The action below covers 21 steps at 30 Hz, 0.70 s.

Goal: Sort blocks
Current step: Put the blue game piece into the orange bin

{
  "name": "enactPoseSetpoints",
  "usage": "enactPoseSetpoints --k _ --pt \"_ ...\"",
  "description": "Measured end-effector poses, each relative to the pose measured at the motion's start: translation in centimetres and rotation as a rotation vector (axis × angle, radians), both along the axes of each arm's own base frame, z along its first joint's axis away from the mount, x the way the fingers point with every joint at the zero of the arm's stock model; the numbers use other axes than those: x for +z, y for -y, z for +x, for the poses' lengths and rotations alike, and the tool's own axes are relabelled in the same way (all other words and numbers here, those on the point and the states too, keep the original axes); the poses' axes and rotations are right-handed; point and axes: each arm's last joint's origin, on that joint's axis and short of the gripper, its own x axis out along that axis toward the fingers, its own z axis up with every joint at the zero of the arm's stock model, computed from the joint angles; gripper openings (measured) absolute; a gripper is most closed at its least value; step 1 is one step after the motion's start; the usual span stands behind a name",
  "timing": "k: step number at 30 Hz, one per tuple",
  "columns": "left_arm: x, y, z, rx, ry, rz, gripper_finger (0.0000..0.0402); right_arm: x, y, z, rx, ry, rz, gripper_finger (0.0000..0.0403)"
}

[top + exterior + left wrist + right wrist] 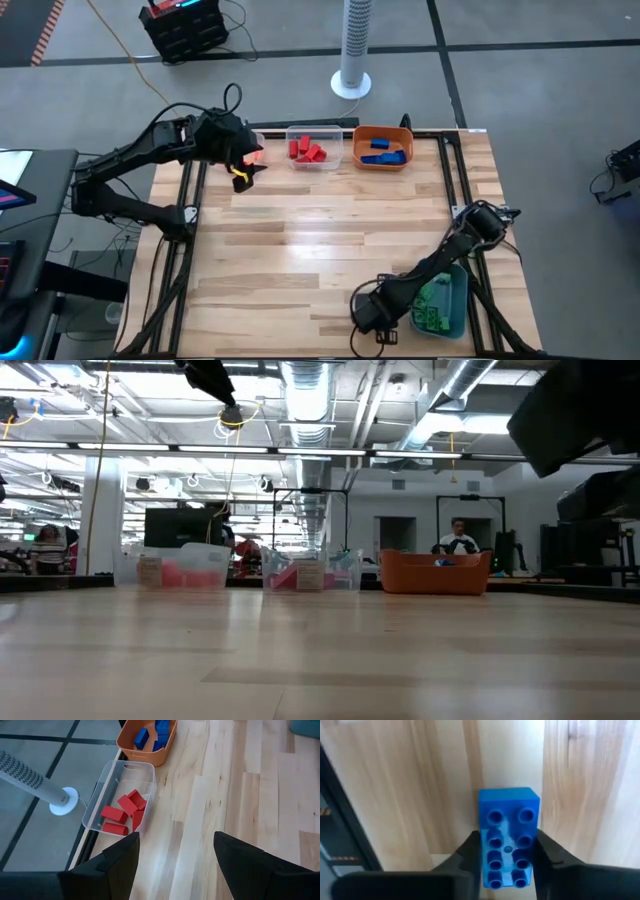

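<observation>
Wood table [300,260]: light planks, bins along the far edge, both arms over it.
High view: right gripper [368,312] low at the near edge, just beside the blue-grey bin [458,310] with green blocks [432,300]. Left gripper [240,165] waits near the far left corner. Clear bin [314,160] holds red blocks [307,151], orange bin [384,147] holds blue ones.
Low view: bins in a row at the back, a person in the room far behind; neither grasp visible here.
Left wrist view: left fingers [120,860] spread wide, nothing between them, red blocks and clear bin ahead.
Right wrist view: right fingers [470,852] clamped on the long sides of a blue block [509,837], studs facing the camera, table beneath it.
Step, my read: grasp made, carry to the orange bin next.
Do it well: lift straight up first, grip looks centred so keep it square. Cross the table high enough to clear the bin rim, let go low inside.
Risk: block twisting in the fingers if the swing is fast.
</observation>
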Motion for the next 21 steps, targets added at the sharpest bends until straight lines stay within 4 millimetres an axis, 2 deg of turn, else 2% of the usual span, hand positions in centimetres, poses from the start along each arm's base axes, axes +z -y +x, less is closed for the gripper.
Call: enactPoseSetpoints --k 3,6,11,15,18,21 --pt "0.0 -0.1 0.0 0.013 0.002 0.013 0.0248 0.2 0.7 0.5 -0.024 0.001 0.007 0.0080" --pt "0.0 -0.1 -0.1 0.031 -0.012 0.021 0.0248 0.9 1.9 0.9 -0.048 0.034 -0.033 0.0078" --pt "0.2 0.1 -0.7 0.060 0.011 -0.006 0.0248 4.1 5.6 0.8 -0.025 0.080 -0.188 0.0078" --pt "0.4 0.2 -1.0 0.077 0.031 -0.021 0.0248 5.9 10.4 1.3 -0.002 0.104 -0.296 0.0078" --pt "0.7 0.4 -1.5 0.113 0.068 -0.055 0.0248 7.1 15.5 1.5 -0.068 0.170 -0.299 0.0079" --pt "1.0 0.6 -2.1 0.159 0.107 -0.101 0.0248 7.8 21.0 0.7 -0.192 0.239 -0.301 0.0079"
